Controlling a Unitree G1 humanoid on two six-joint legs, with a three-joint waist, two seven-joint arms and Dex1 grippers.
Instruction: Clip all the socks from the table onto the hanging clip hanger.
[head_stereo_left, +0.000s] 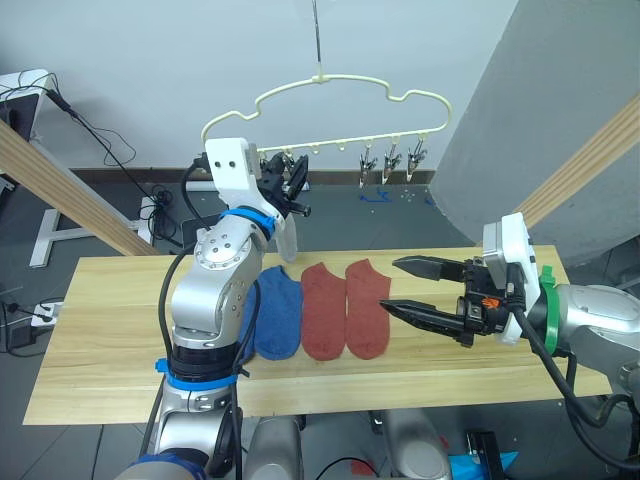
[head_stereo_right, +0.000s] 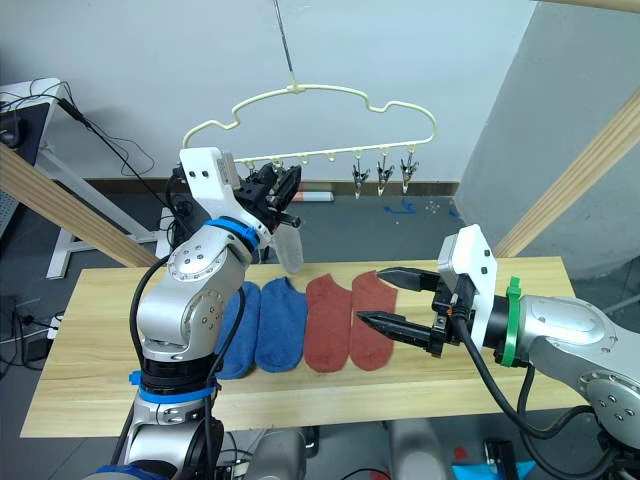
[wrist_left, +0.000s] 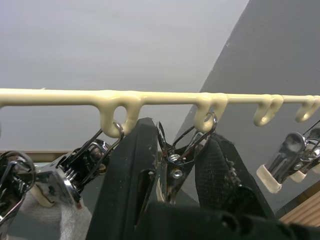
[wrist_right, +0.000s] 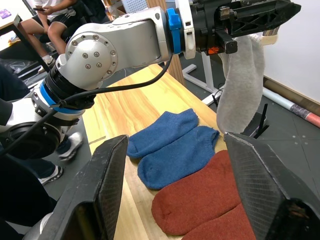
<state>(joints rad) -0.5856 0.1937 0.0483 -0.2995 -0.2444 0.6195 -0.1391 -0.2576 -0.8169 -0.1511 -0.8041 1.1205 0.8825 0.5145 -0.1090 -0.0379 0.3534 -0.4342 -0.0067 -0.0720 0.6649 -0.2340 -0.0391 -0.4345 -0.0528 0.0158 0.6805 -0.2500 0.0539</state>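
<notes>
The left gripper (head_stereo_right: 275, 190) is up at the clip hanger (head_stereo_right: 310, 125), its two black fingers (wrist_left: 125, 185) part open around a metal clip (wrist_left: 172, 165) on the lower bar, not yet squeezing it. A light grey sock (head_stereo_right: 288, 245) hangs just below that gripper, toward 6 o'clock of it; whether it is already clipped or only draped, I cannot tell. The right gripper (head_stereo_left: 418, 290) hovers well above the table (head_stereo_left: 100, 330) with its fingers part open and holding nothing, tips just at 3 o'clock of the two rust-red socks (head_stereo_left: 345, 310). Two blue socks (head_stereo_right: 262, 325) lie at 9 o'clock of those.

Risk, as I judge it: the hanger hangs free on its hook, so pushing could swing it and let the grey sock slip off. The left arm is bent sharply upward, forearm nearly vertical; the right forearm reaches in level from 3 o'clock
</notes>
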